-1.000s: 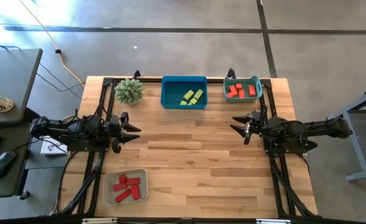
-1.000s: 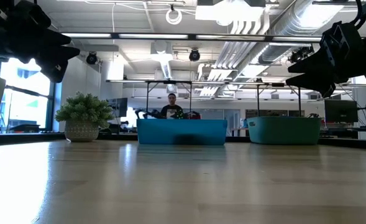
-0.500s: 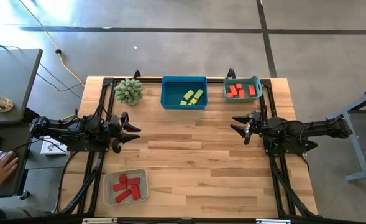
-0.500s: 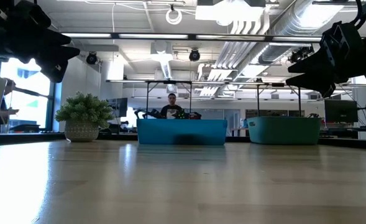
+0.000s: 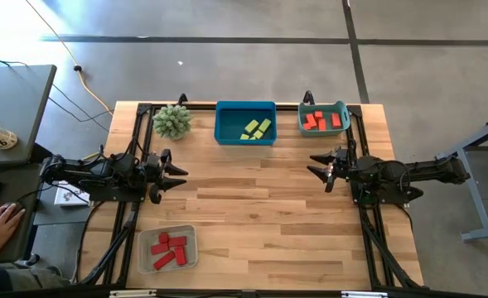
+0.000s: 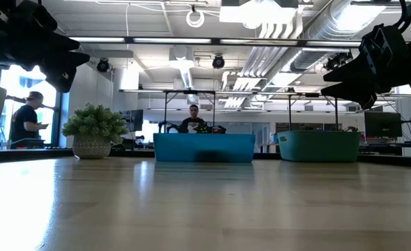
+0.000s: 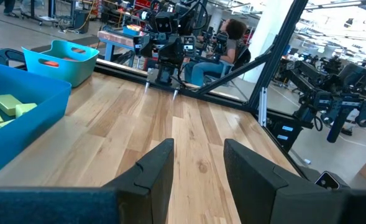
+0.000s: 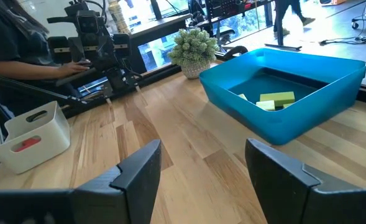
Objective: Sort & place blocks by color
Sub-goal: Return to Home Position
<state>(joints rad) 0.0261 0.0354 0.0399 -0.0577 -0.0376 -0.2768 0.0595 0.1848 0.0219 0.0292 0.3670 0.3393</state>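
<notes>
Every block I can see lies inside a tray. The yellow-green blocks (image 5: 257, 128) lie in the blue tray (image 5: 245, 106) at the far edge. Orange-red blocks (image 5: 323, 121) fill the teal tray (image 5: 323, 130) at far right. Red blocks (image 5: 168, 249) sit in the white tray (image 5: 168, 231) near the left front. My left gripper (image 5: 181, 170) hovers open at the table's left side. My right gripper (image 5: 315, 165) hovers open at the right side. They point at each other above bare wood.
A spiky green plant (image 5: 172, 122) in a pot stands at the far left corner. Black frame rails run along both side edges. A person's hand (image 5: 1, 223) rests at a desk left of the table. People show in the room behind.
Both arms have kept still. A person's hand has come into view at the desk left of the table, and a person has walked in at the left of the low view.
</notes>
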